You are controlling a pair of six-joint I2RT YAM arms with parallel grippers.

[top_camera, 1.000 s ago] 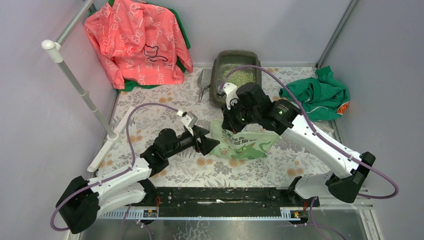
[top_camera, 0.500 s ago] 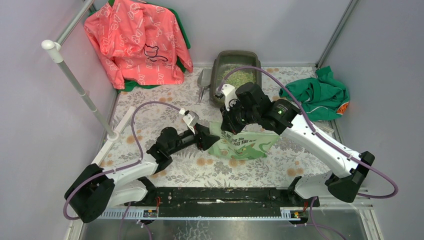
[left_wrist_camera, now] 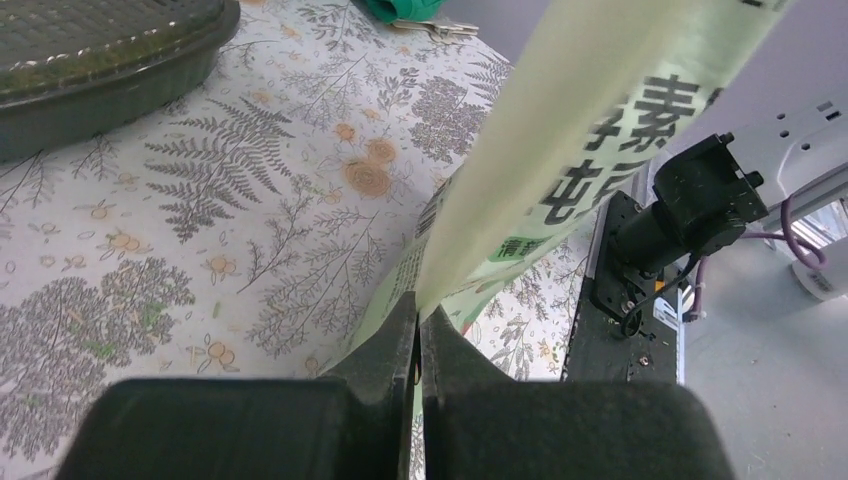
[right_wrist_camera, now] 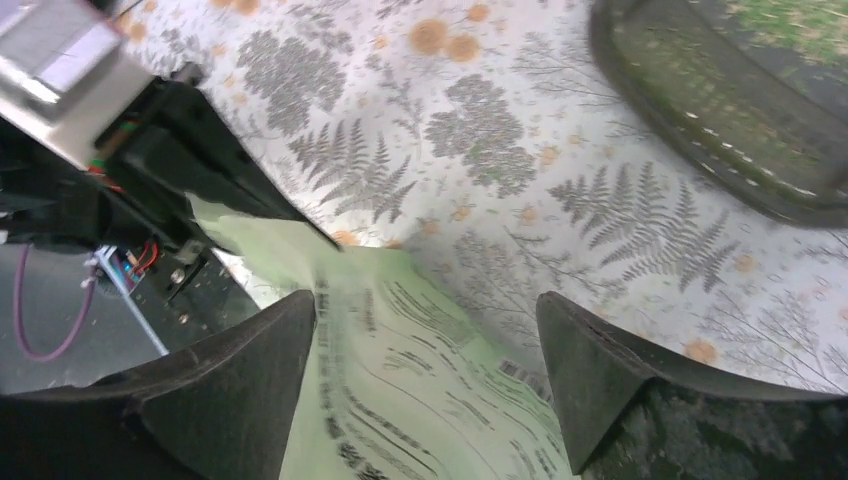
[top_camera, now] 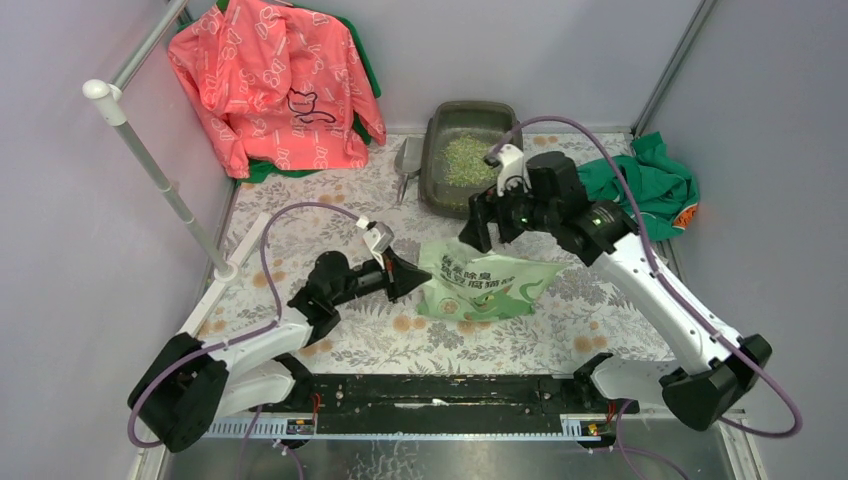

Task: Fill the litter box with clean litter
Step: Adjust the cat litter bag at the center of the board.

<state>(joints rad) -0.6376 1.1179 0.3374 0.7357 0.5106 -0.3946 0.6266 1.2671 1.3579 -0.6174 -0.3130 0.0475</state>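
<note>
The left gripper (left_wrist_camera: 418, 318) pinched shut on an edge of the light green litter bag (top_camera: 490, 285) on the floral tablecloth (top_camera: 300, 230); the right gripper (right_wrist_camera: 422, 300) hovered above, fingers spread. At the table's far edge, the litter box (top_camera: 430, 170) held clean litter (top_camera: 462, 160).

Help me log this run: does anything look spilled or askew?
No spill shows on the cloth. The clean litter lies spread over the middle of the litter box. The bag stands upright, pinched only by the left gripper; the right gripper is open.
</note>
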